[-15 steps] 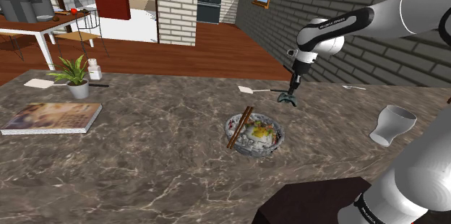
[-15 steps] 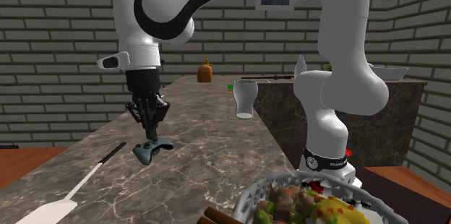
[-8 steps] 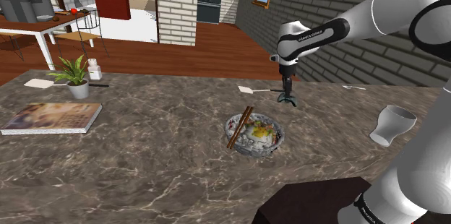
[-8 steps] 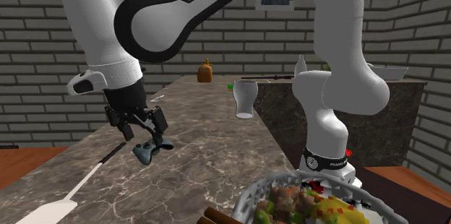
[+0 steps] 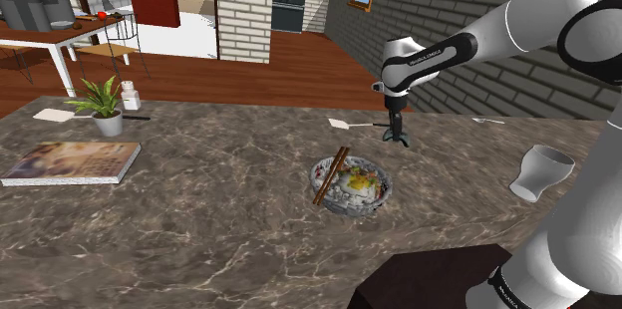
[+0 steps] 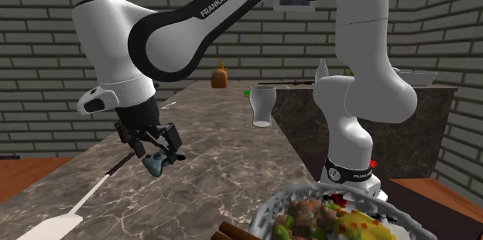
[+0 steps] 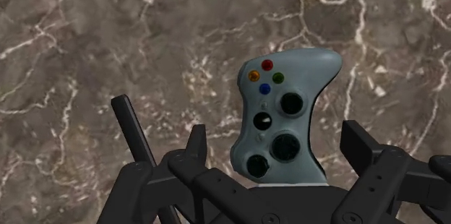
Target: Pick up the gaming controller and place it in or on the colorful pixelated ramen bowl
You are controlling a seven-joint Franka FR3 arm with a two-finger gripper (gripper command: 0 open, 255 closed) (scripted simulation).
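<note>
The grey gaming controller [image 7: 285,121] with coloured buttons rests tilted on the dark marble counter [image 5: 199,217], beyond the bowl in the shoulder view. My gripper [image 7: 242,125] hangs just over it, open. Its fingers stand on either side of the controller [image 6: 157,164] and gaps show on both sides. The controller lies nearer one finger than the other. In the shoulder view the gripper [image 5: 396,136] sits right above the controller [image 5: 399,143]. The pixelated ramen bowl [image 5: 349,205], full of food with chopsticks [image 5: 331,175] leaning on its rim, stands nearer the stand. Its rim [image 6: 271,207] shows close to the second exterior camera.
A white cup [image 5: 541,171] stands at the shoulder view's right. A white spatula [image 5: 351,124] lies next to the controller. A book [image 5: 72,161] and a potted plant [image 5: 103,105] are far left. A brown bottle [image 6: 220,76] stands at the counter's far end.
The gripper was shut above the controller and has opened. The hand has shifted a little to the shoulder view's left and sunk around the controller, which has stayed in place.
</note>
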